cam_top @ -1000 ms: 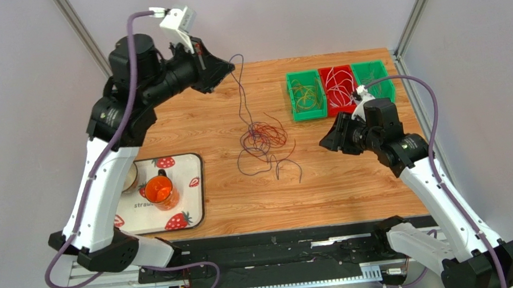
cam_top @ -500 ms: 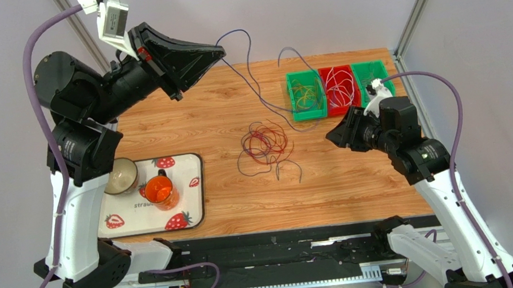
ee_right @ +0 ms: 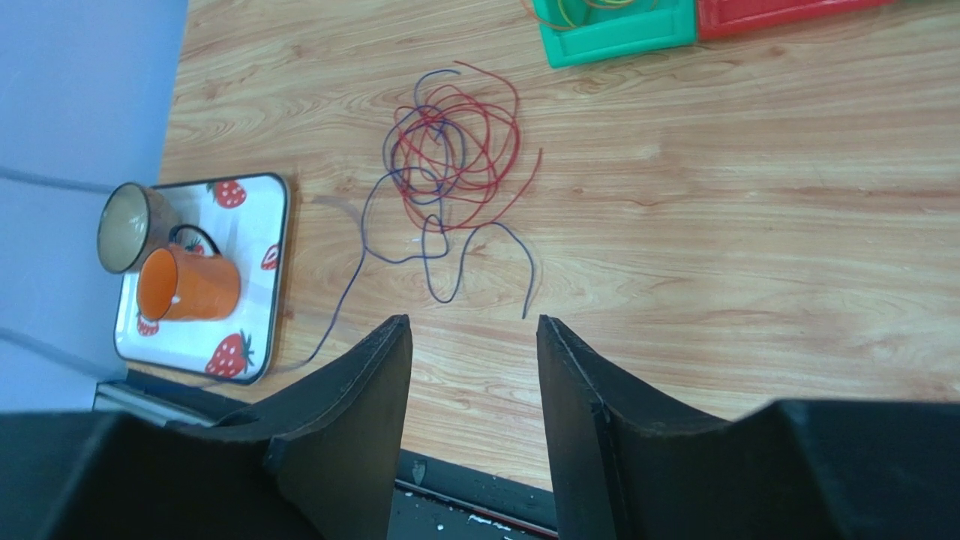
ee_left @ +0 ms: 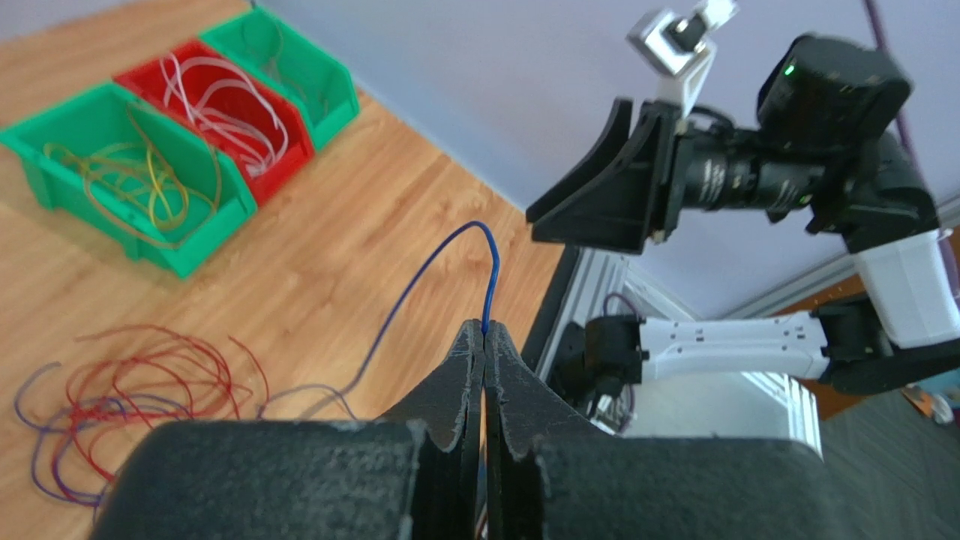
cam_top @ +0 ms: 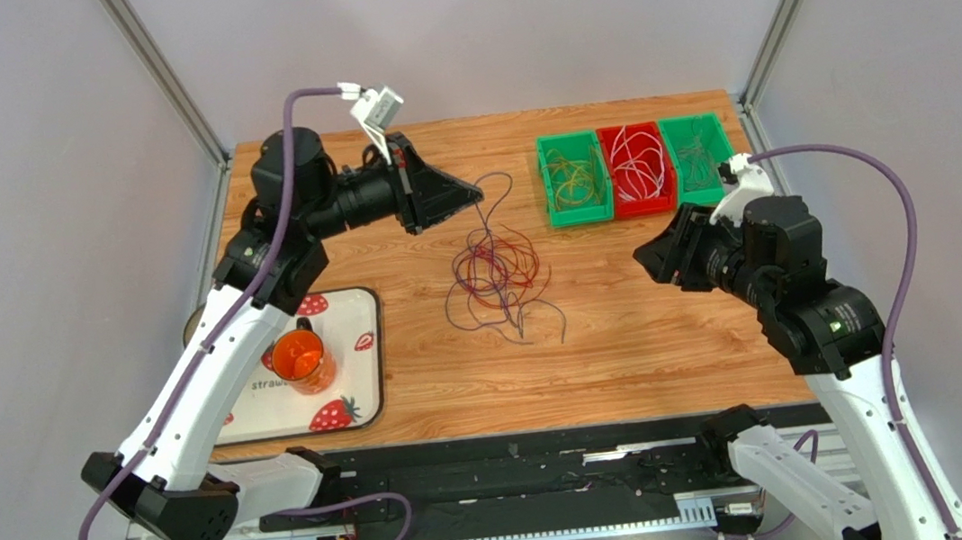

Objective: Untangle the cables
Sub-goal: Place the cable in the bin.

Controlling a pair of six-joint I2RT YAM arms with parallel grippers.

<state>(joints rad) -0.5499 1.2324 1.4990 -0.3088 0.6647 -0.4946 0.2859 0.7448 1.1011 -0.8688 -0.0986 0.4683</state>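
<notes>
The cables (cam_top: 497, 275) lie as a loose red and purple tangle in the middle of the wooden table, also seen in the right wrist view (ee_right: 451, 146) and the left wrist view (ee_left: 124, 394). My left gripper (cam_top: 475, 195) hovers well above and behind the tangle. It is shut on one blue-purple cable (ee_left: 406, 302), pinched at the fingertips (ee_left: 485, 330); the cable arcs up and trails down to the tangle. My right gripper (cam_top: 646, 258) hangs to the right of the tangle, open and holding nothing (ee_right: 473, 326).
Three bins stand at the back right with sorted cables: a green bin (cam_top: 580, 215), a red bin (cam_top: 643, 206) and a second green bin (cam_top: 713, 132). A strawberry-print tray (cam_top: 360, 352) at the front left holds an orange mug (cam_top: 299, 356) and a second mug (ee_right: 124, 225).
My left arm came down a little and slightly forward, staying well above the tangle, still gripping the cable, which now hangs slack. My right arm drew slightly to the right.
</notes>
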